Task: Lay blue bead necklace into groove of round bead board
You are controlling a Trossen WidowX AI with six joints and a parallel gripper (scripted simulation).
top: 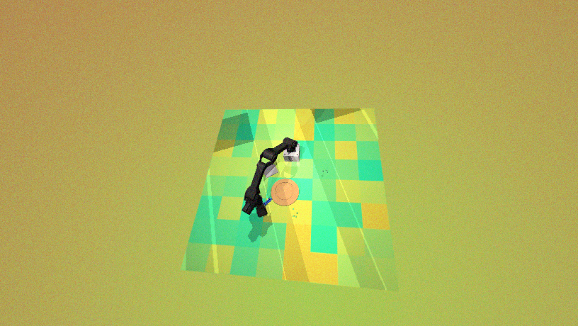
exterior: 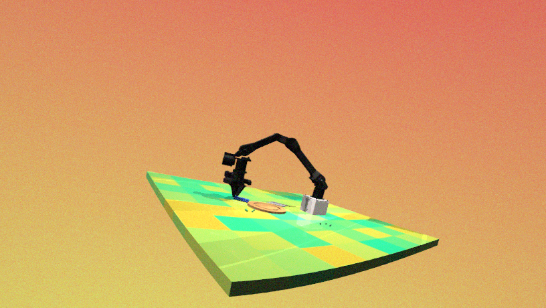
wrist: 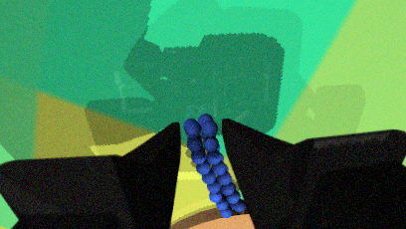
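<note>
The blue bead necklace (top: 267, 201) (exterior: 241, 199) (wrist: 211, 144) lies bunched as two close, parallel rows beside the round bead board. Its near end in the wrist view reaches the edge of the orange-brown board (top: 285, 202) (wrist: 221, 224), which shows a circular groove in the top view and also lies flat in the exterior view (exterior: 266, 207). My gripper (exterior: 234, 196) (wrist: 201, 127) points down at the necklace's far end, low over the table. Its fingers stand on either side of the two end beads, with a narrow gap on each side, so it is still open. The fingertips are hidden in the top view.
A pale flat piece (top: 270, 171) (exterior: 278, 204) lies between the arm and the board. Small green bits (top: 295, 212) (exterior: 249, 210) lie beside the board. Small dark bits (top: 324, 171) lie farther right. The white arm base (top: 291, 154) (exterior: 314, 205) stands behind the board.
</note>
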